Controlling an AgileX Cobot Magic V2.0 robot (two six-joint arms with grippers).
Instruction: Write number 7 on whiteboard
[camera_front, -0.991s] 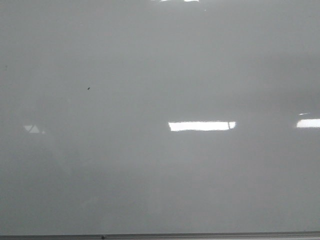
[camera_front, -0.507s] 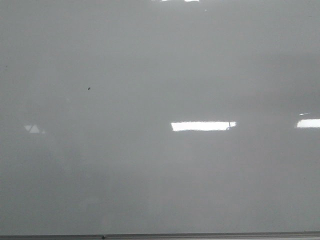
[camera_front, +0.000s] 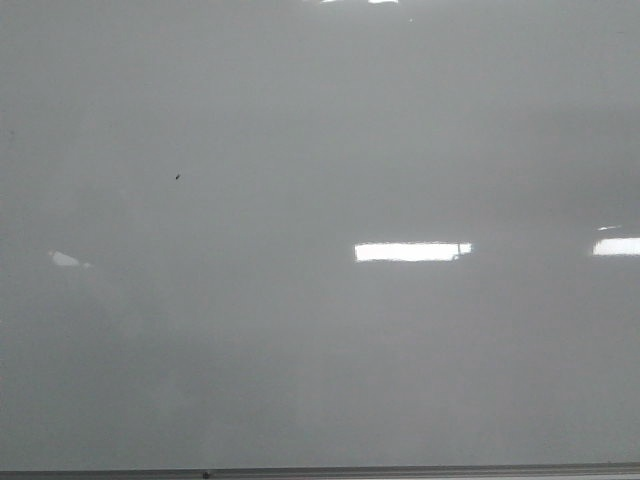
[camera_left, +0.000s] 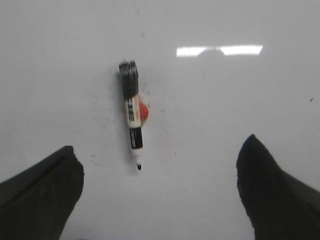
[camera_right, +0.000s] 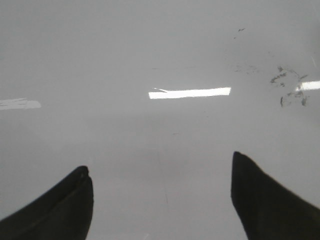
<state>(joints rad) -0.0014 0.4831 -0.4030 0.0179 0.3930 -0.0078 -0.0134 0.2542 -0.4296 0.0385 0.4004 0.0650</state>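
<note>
- The whiteboard (camera_front: 320, 330) fills the front view, glossy and pale grey, with a thin frame edge (camera_front: 400, 470) along the bottom; no number 7 is drawn on it in any view, so the writing has not begun.
- A tiny dark speck (camera_front: 178, 177) sits on the board, upper left in the front view. It is too small to be a stroke.
- The left wrist view shows a marker (camera_left: 132, 120) lying flat on the board, apart from both fingers. Its cap is off, with the dark tip (camera_left: 138, 167) pointing toward the gripper (a convenient way round for gripping the barrel and writing).
- A small red-orange object (camera_left: 143, 112) shows just beside or partly under the marker; I cannot tell what it is.
- The left gripper (camera_left: 160, 192) hovers with its fingers spread wide and nothing between them. The marker lies ahead of the gap, a little off to one side, which looks like lining up for a pick.
- The right gripper (camera_right: 162, 197) is likewise spread apart and empty over bare board, near some faint dark smudges (camera_right: 290, 85) (likely old ink). It seems to be staying out of the way.
- My judgement: the next step is for the left arm to descend and close on the marker barrel.
</note>
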